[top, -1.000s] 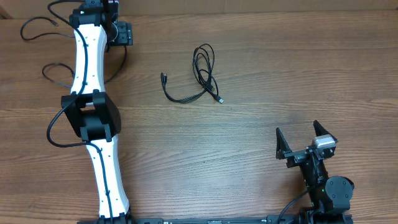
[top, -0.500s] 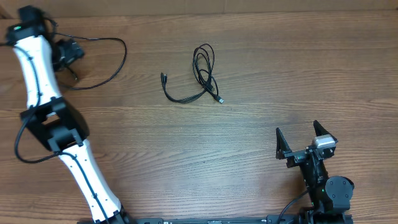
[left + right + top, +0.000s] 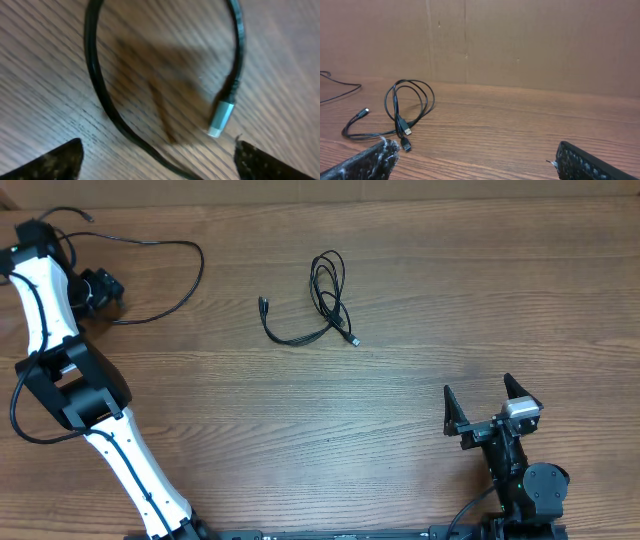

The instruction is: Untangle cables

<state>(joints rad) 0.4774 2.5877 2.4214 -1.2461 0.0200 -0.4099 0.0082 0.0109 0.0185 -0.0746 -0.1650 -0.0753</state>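
Two black cables on the wood table [image 3: 420,330], both placed here against the cardboard wall [image 3: 520,40] at the far edge. The bundle [image 3: 325,300] lies a little short of the wall, about halfway along it. Its loops are stretched so the long axis runs to and from the wall, with the rounded end nearest the wall. From the end farther from the wall a tail sweeps left and curls back, and its small plug [image 3: 264,304] points at the wall. A second plug [image 3: 353,340] points away from the wall and to the right. I cannot tell how many cords make up the bundle. The loose cable [image 3: 185,275] lies toward the wall's left end. It is a wide bow with its long axis along the wall, and one free end sits close under the wall. Its silver plug [image 3: 220,118] shows blurred in my left wrist view. No brand or writing is readable on any plug. My left pincer [image 3: 160,165] is over this cable with fingers [image 3: 55,162] spread wide. The cord crosses the gap on the wood and is not pinched. My right pincer [image 3: 483,405] is spread too and holds nothing. It sits well away from the wall, off toward the wall's right end. Bare wood lies between it and the bundle.
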